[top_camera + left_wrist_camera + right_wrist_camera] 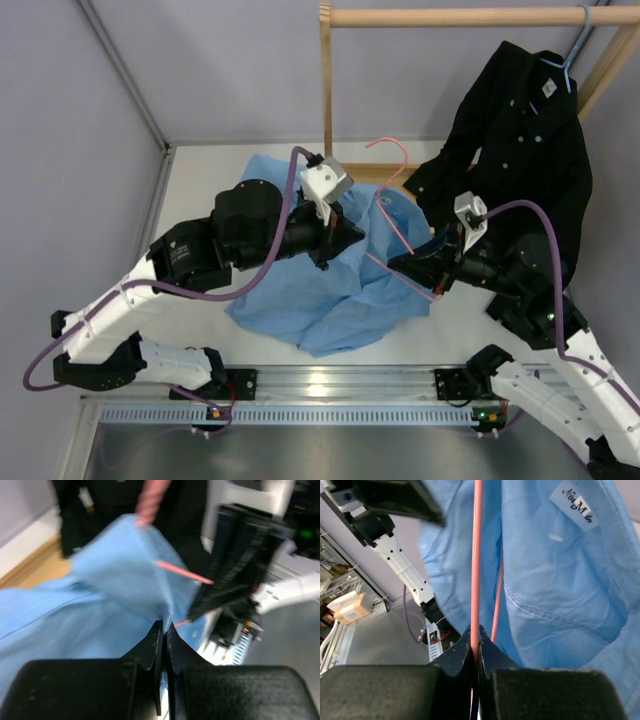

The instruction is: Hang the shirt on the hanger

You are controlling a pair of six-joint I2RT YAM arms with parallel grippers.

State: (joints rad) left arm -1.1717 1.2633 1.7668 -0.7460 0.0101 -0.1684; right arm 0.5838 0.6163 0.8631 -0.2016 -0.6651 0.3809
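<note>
1. Threading looks like the step in hand, seen from above: the thin pink wire hanger (392, 215) sits partly tucked into the light blue collared button-up shirt (300, 290), which is bunched on the white tabletop (200, 190) between the two arms. The left tool (335, 240) is at the cloth and the right tool (400, 265) at the wire. A black collared shirt (520, 140) hangs on a pale blue hanger (575, 55) from the wooden rail (450, 17) behind.
2. Left wrist view: the left tool (164, 627) is clenched, its tips pinching a fold of the shirt (115, 585). A pink stretch of the hanger (182, 572) pokes out of the cloth just beyond.
3. Right wrist view: the right tool (475, 632) is clamped on the hanger (476, 555) wire, which runs straight up from the tips. The shirt (555, 580) drapes beside it, its neck label (577, 509) showing.
4. Next, I'd judge, the cloth needs drawing over the hanger's shoulder while the wire is held steady. A snag on the wire end is the risk.
</note>
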